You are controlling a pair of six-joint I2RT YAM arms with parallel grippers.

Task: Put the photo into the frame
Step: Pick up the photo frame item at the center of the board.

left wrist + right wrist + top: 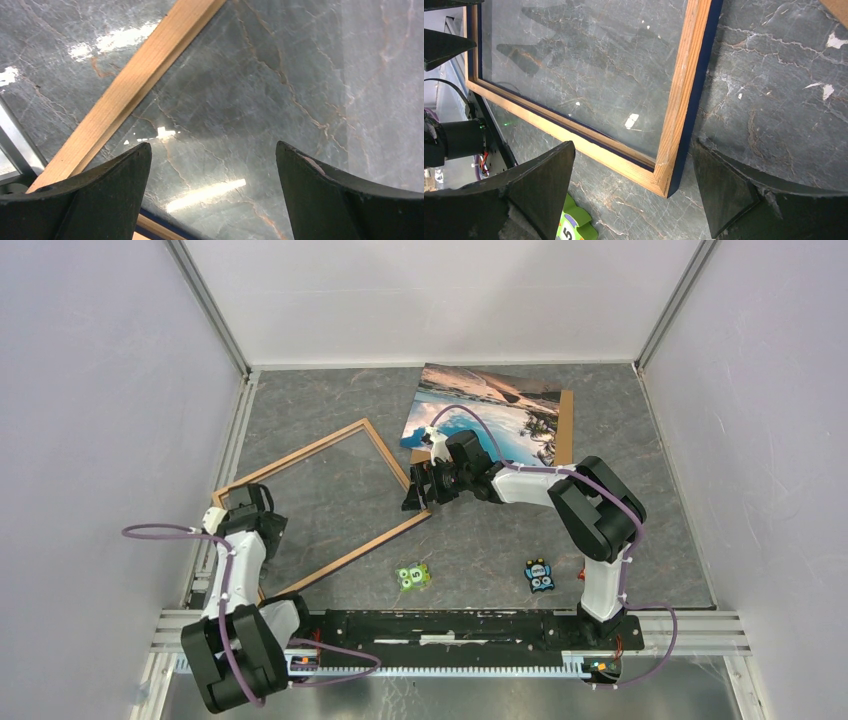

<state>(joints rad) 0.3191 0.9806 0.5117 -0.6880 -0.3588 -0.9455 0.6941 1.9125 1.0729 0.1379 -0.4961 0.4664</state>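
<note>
While the left gripper [245, 502] hangs over the left corner of the frame [290, 459], its jaws stand wide apart with nothing between them. In the left wrist view one light wood rail [135, 85] runs diagonally above the dark fingertips [125, 165]. The frame lies flat on the grey marbled surface [480, 540], turned at a slant, wood-coloured back upward. Its dark blue outer edge shows in the right wrist view. Just below the frame's right corner sits a small green toy [412, 577] marked with a 5. The right gripper [418, 490] is poised above that same corner [671, 165], jaws spread and empty, one on either side of the corner from the wrist camera. Farther right and toward the back wall, the photo [490, 405] lies picture side up, apart from the frame. A small blue toy [539, 576] rests near the right arm's base. Under the photo a brown cardboard board [566, 430] juts out along its right edge.
</note>
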